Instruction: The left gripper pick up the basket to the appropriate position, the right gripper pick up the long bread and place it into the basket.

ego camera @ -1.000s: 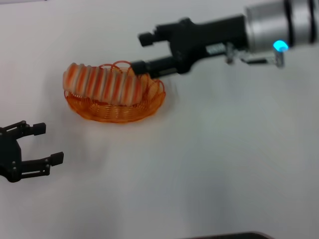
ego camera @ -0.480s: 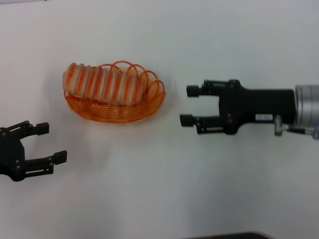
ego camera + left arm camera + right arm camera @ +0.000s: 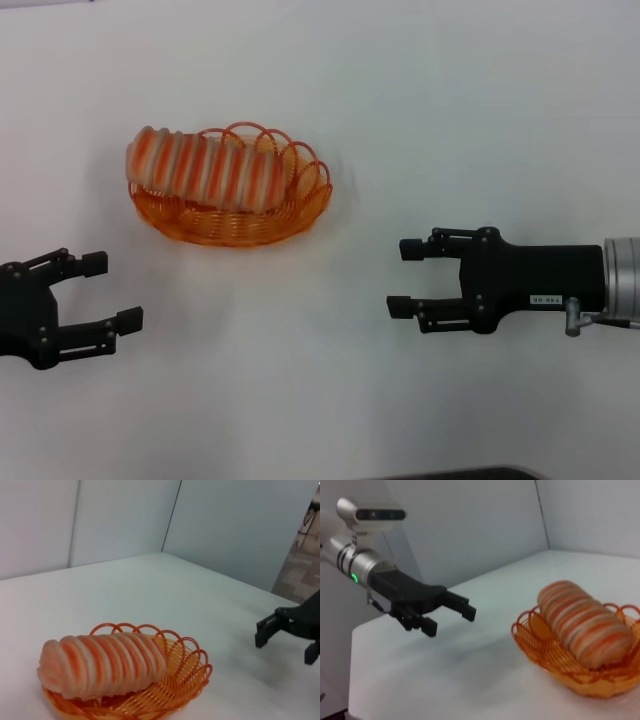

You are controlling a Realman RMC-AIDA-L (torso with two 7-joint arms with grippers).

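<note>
- The basket (image 3: 232,205), an oval of orange wire with a looped, scalloped rim, stands on the white table (image 3: 420,120) at about ten o'clock from the centre of the head view.
- The long bread (image 3: 205,170), ridged in orange and cream stripes, lies inside the basket. Its eleven o'clock end rides up on the rim and sticks out a little past it, while the other end sits lower among the wire loops.
- The left gripper (image 3: 98,292), all black, is at about eight o'clock in the head view, well apart from the basket. Its two fingers are spread wide and hold nothing, their tips pointing toward three o'clock.
- The right gripper (image 3: 406,278), black with a small white label and a silver wrist, reaches in from the three o'clock side of the head view. Its fingers are apart and empty, their tips pointing toward nine o'clock, and it is clear of the basket, which lies off toward its ten o'clock.
- Bare table lies between the two grippers, at six o'clock from the basket.
- In the left wrist view the long bread (image 3: 100,666) fills much of the basket (image 3: 186,677), and the right gripper (image 3: 287,640) shows farther off with its fingers spread.
- In the right wrist view the long bread (image 3: 584,622) rests along the basket (image 3: 547,652), and the left gripper (image 3: 447,617) shows beyond it, fingers apart.
</note>
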